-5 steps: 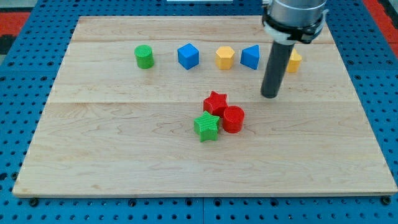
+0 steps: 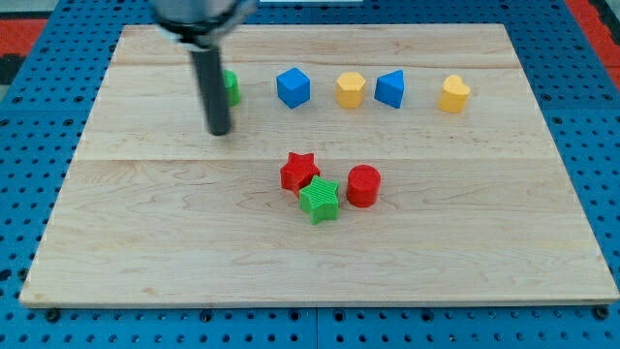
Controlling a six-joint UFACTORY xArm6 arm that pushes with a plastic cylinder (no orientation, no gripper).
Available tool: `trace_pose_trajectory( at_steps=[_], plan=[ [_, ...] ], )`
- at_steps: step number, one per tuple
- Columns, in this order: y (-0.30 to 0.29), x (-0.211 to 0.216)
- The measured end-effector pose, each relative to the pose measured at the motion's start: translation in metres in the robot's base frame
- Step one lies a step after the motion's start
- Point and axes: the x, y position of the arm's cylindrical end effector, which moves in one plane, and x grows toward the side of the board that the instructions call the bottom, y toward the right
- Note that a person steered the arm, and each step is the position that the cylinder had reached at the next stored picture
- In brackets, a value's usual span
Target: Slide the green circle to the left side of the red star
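Observation:
The green circle (image 2: 232, 87) stands near the view's top left and is partly hidden behind my dark rod. My tip (image 2: 220, 132) is moving over the wood just below the green circle and slightly to its left. The red star (image 2: 299, 172) lies near the board's middle, down and to the right of my tip. It touches the green star (image 2: 319, 200) at its lower right.
A red circle (image 2: 363, 185) sits just right of the green star. Along the top row lie a blue cube (image 2: 293, 87), a yellow block (image 2: 351, 89), a blue block (image 2: 390, 89) and a yellow block (image 2: 452, 94). The wooden board (image 2: 145, 242) ends at blue pegboard.
My rod has swept from the view's right to the left, beside the green circle. The red star now lies further left, away from the red circle.

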Motion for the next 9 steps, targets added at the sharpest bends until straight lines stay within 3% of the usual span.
trace_pose_trajectory(
  at_steps=[1,2,3,4,9],
  plan=[
    [-0.012,-0.083],
    [0.032,-0.082],
    [0.038,0.007],
    [0.038,0.06],
    [0.032,0.057]
  ],
)
